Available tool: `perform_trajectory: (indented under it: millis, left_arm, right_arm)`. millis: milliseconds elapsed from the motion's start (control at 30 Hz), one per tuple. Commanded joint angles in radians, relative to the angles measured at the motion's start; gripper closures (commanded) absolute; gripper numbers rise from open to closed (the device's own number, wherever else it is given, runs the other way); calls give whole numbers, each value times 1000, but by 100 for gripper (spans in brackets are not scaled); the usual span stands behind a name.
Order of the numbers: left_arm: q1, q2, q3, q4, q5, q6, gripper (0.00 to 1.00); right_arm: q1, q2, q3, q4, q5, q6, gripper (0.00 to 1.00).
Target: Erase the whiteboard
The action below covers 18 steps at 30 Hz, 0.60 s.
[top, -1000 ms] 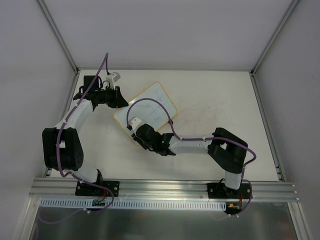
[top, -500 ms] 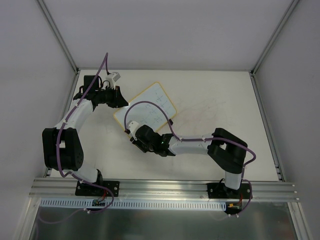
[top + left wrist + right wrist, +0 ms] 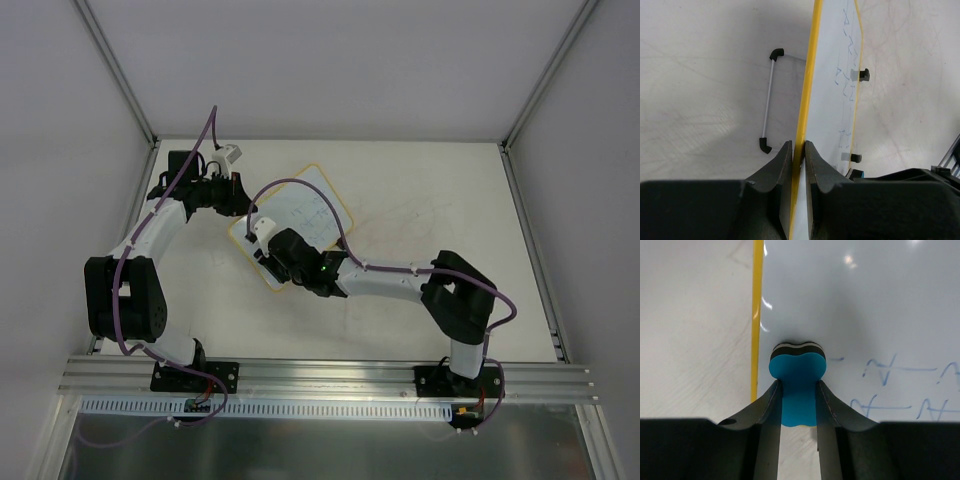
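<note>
The whiteboard (image 3: 312, 212) lies tilted on the table, white with a thin yellow rim and blue scribbles (image 3: 900, 371). My left gripper (image 3: 244, 203) is shut on its yellow rim (image 3: 799, 148) at the board's left side. Two small black tabs (image 3: 864, 75) stick out from the opposite edge. My right gripper (image 3: 798, 385) is shut on a blue eraser (image 3: 798, 371), whose dark felt face presses on the whiteboard (image 3: 865, 295) just inside the rim. In the top view this right gripper (image 3: 268, 250) sits over the board's near-left end.
A thin metal bar with black ends (image 3: 768, 100) lies on the table left of the board. The table top (image 3: 430, 220) shows faint smudges to the right. Frame posts and white walls border the table.
My right gripper has slid the eraser up and to the left across the board, toward its left rim. The left gripper and the board have stayed put.
</note>
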Motion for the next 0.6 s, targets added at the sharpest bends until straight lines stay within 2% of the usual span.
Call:
perform_trajectory:
  millis: [0, 267, 567]
  left_arm:
    - [-5, -29, 14, -20, -51, 18, 100]
    - [-3, -27, 12, -20, -56, 16, 100]
    - [-5, -20, 19, -23, -48, 14, 100]
  right_arm:
    - [-4, -2, 91, 72, 23, -31, 100]
    - [-4, 91, 139, 97, -1, -33, 99]
    - [-23, 49, -62, 129, 32, 55, 100]
